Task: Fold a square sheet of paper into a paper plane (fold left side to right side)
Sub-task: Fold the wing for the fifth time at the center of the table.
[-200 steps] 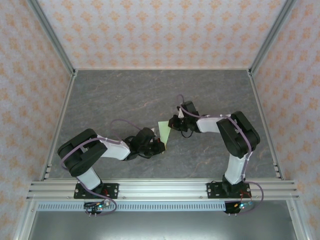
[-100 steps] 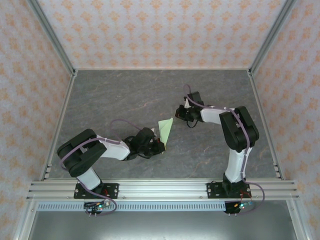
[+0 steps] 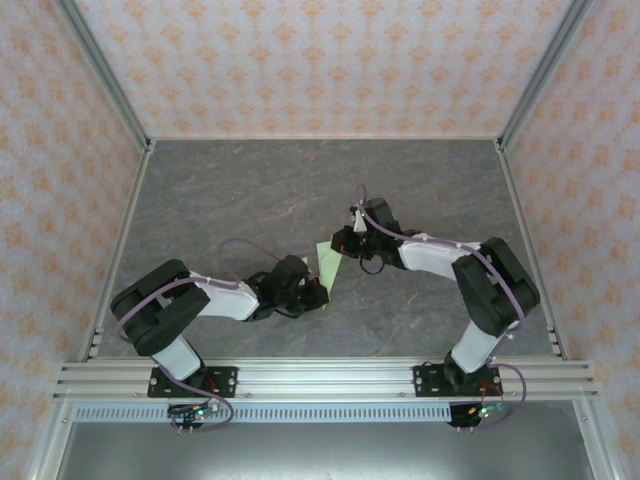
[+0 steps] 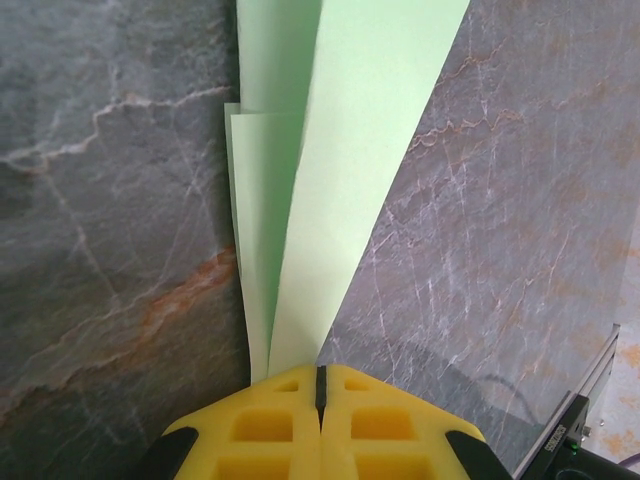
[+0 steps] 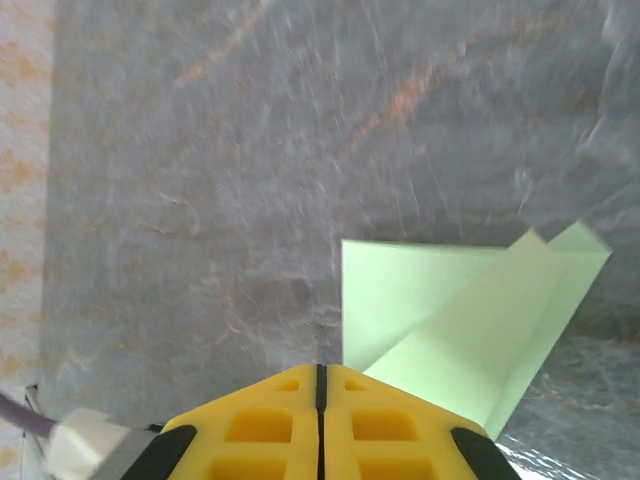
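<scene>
Paper plane, half made from pale-green paper, lies flat near the middle of the desk as a slim wedge, its narrow tip toward the near side and its wide end farther away. In the left wrist view several creased layers fan out from that tip, one long flap lying over the others.

The left end effector is closed, and its yellow fingertips sit right over the narrow tip. It seems to be pinning the paper to the desk, not pinching it, probably so the sheet cannot slide while a fold is worked. The right end effector is also closed and empty, and hangs at the far, wide end, just beside a raised flap. Closed fingers there would suit nudging a flap over or pressing a crease. Whether they touch the paper I cannot tell.

The desk is dark grey and stone-patterned, with pale and rusty veins, matte and flat. Walls papered in a pale orange motif enclose it on three sides, with aluminium posts in the corners, and a ribbed aluminium rail carries both arm bases along the near edge.
</scene>
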